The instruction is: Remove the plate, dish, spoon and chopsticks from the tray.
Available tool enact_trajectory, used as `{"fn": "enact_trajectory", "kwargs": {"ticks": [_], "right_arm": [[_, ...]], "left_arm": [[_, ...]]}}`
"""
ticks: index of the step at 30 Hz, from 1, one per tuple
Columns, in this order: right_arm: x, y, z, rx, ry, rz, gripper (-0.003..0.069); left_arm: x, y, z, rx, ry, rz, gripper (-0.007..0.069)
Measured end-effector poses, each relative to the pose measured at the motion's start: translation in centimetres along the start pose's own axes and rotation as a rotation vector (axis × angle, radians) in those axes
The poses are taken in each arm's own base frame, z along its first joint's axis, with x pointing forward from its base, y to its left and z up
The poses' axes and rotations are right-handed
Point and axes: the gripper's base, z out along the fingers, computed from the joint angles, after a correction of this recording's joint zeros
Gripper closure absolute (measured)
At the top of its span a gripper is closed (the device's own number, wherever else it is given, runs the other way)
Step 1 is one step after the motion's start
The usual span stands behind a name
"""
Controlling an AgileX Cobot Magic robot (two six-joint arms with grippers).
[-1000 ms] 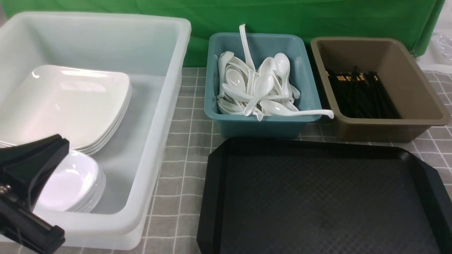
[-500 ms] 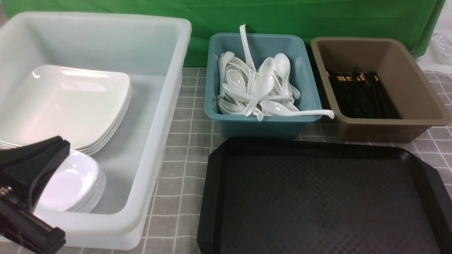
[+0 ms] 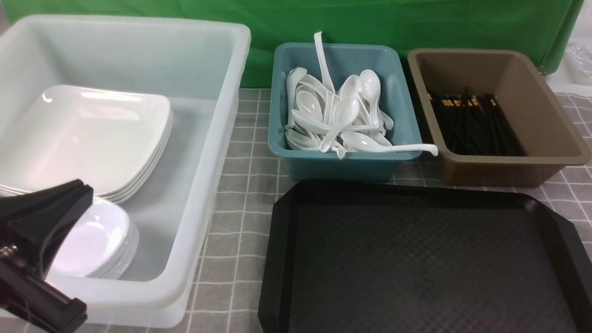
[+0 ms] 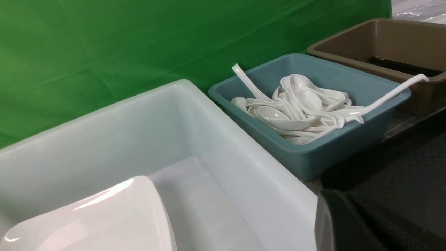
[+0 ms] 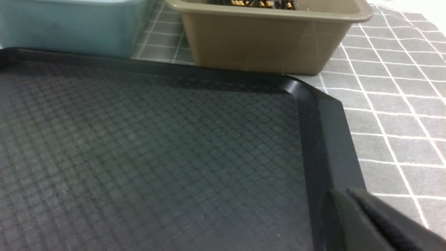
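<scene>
Checked cloth [image 3: 245, 194]; left pincer [image 3: 69, 194] closed above dishes [image 3: 99, 240].

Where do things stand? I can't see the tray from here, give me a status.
Left gripper shut, empty, over the white tub. Right gripper shut, barely in view. Tray bare; plates, dishes, spoons, chopsticks all binned. Nothing in the way.

Readable text: none on any surface.
Chopsticks [image 3: 471, 122]: small gold marks at the ends, too small to read.
</scene>
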Motion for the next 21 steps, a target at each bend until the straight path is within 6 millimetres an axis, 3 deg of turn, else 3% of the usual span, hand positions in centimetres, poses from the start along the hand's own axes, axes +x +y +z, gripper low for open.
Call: {"fn": "enact_trajectory", "kwargs": {"ticks": [15, 21], "right_arm": [[0.0, 0.0, 0.0, 0.0, 0.0, 0.001, 0.0604], [0.0, 0.0, 0.0, 0.0, 0.0, 0.001, 0.0591]], "left_arm": [[0.0, 0.1, 0.0, -0.006, -0.002, 0.035, 0.0614], [-0.7, 1.2, -1.1, -0.135, -0.113, -0.008, 0.0614]]}}
